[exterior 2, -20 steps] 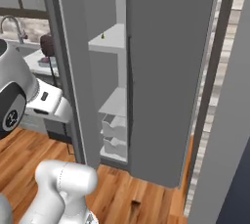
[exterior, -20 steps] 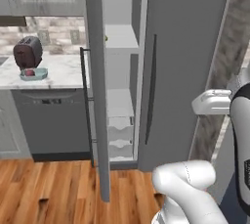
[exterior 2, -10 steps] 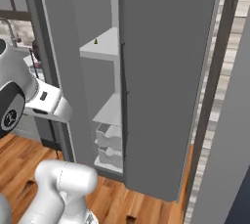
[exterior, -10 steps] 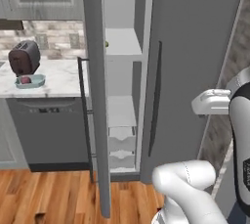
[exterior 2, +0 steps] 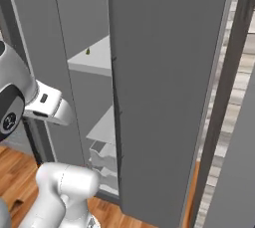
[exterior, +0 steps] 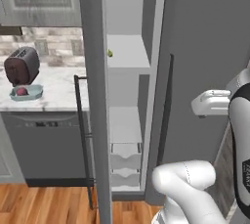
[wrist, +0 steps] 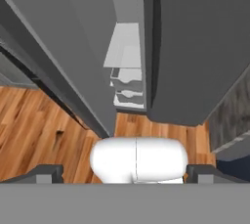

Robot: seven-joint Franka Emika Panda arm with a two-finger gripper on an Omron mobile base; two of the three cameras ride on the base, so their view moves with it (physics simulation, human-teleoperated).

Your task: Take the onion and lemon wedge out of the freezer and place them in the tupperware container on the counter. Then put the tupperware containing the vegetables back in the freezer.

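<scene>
Before the freezer (exterior: 195, 47), the base has rolled closer
Onion (exterior: 21, 91) sits in the tupperware container (exterior: 27, 92); lemon wedge (exterior: 110, 53) remains on the freezer shelf; hand (wrist: 124, 171) released

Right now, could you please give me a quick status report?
End effector open, empty. Onion in tupperware container on counter. Lemon wedge on freezer shelf. Freezer door wide open.

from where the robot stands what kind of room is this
A home kitchen, by the look of it: a tall dark grey freezer with its narrow door open on white shelves, a white marble counter over grey cabinets, and a dark red toaster against a stone-tile backsplash.
</scene>
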